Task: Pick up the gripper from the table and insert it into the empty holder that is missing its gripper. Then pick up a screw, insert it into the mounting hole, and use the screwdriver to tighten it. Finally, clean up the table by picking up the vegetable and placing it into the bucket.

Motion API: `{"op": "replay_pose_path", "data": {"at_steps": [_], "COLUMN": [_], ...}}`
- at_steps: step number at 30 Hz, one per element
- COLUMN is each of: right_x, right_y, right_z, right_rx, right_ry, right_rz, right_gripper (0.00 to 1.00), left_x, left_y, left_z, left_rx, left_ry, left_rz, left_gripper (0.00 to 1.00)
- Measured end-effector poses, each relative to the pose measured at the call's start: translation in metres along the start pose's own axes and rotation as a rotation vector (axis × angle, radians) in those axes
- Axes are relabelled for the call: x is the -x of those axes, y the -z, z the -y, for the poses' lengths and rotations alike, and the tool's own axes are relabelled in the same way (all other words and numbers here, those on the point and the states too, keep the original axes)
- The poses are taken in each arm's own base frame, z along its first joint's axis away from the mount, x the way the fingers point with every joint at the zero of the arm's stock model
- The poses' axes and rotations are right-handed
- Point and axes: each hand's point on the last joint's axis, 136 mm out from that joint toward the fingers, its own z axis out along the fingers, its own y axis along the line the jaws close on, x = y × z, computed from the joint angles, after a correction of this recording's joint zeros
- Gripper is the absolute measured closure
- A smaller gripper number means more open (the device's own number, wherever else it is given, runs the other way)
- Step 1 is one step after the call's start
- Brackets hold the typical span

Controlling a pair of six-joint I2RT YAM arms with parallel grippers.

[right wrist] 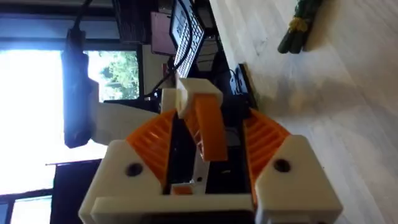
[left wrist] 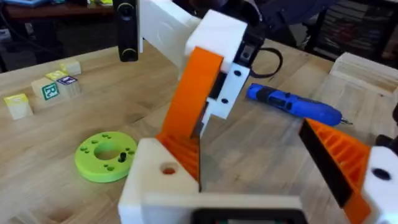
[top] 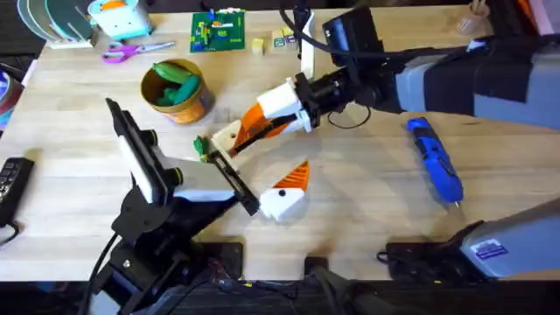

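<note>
My right gripper (top: 260, 128) (right wrist: 211, 124) reaches in from the right, open around the orange ribbed gripper (left wrist: 193, 93) (right wrist: 210, 134). The gripper's far end meets the cream-white holder (top: 226, 137) (left wrist: 155, 177) (right wrist: 193, 93), which is one finger block of my left gripper (top: 262, 162) (left wrist: 255, 149). That left gripper is open, and its other finger carries an orange tip. The blue screwdriver (top: 435, 160) (left wrist: 292, 102) lies on the table to the right. A green vegetable (top: 201, 147) (right wrist: 298, 25) lies beside the holder. The orange-tan bucket (top: 194, 103) stands at back left with green items inside. The screw stands in the lime-green disc.
A lime-green disc (left wrist: 106, 155) with holes lies beyond the holder, the screw in it. Small wooden blocks (top: 258, 45) (left wrist: 50, 87), a green circuit board (top: 219, 32) and purple scissors (top: 131, 51) line the back edge. A black remote (top: 13, 179) lies at far left.
</note>
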Motion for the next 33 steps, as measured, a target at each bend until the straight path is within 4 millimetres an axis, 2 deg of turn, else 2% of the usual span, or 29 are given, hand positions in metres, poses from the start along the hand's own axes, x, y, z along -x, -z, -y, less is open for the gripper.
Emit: {"op": "replay_pose_path", "data": {"at_steps": [6, 10, 12, 19, 28, 33], "right_x": [0.011, 0.032, 0.044, 0.075, 0.081, 0.077], "right_y": [0.015, 0.035, 0.048, 0.087, 0.101, 0.094], "right_z": [0.003, 0.006, 0.013, 0.043, 0.085, 0.093], "right_rx": [-0.003, -0.018, -0.053, -0.237, -0.533, -0.604], "right_ry": [0.013, 0.075, 0.085, 0.245, 0.424, 0.506], "right_rz": [0.046, 0.129, 0.188, 0.352, 0.365, 0.313], "right_gripper": [0.399, 0.264, 0.225, 0.217, 0.16, 0.014], "left_x": [0.0, 0.0, 0.0, 0.0, 0.0, 0.0], "left_y": [0.0, 0.0, 0.0, 0.0, 0.0, 0.0], "left_z": [0.0, 0.0, 0.0, 0.0, 0.0, 0.0], "left_rx": [-0.001, -0.001, -0.001, -0.001, -0.001, -0.001], "left_ry": [0.004, 0.004, 0.004, 0.004, 0.005, 0.005], "left_rz": [0.0, 0.0, 0.0, 0.0, 0.0, 0.0], "left_gripper": [0.009, 0.009, 0.009, 0.009, 0.009, 0.009]}}
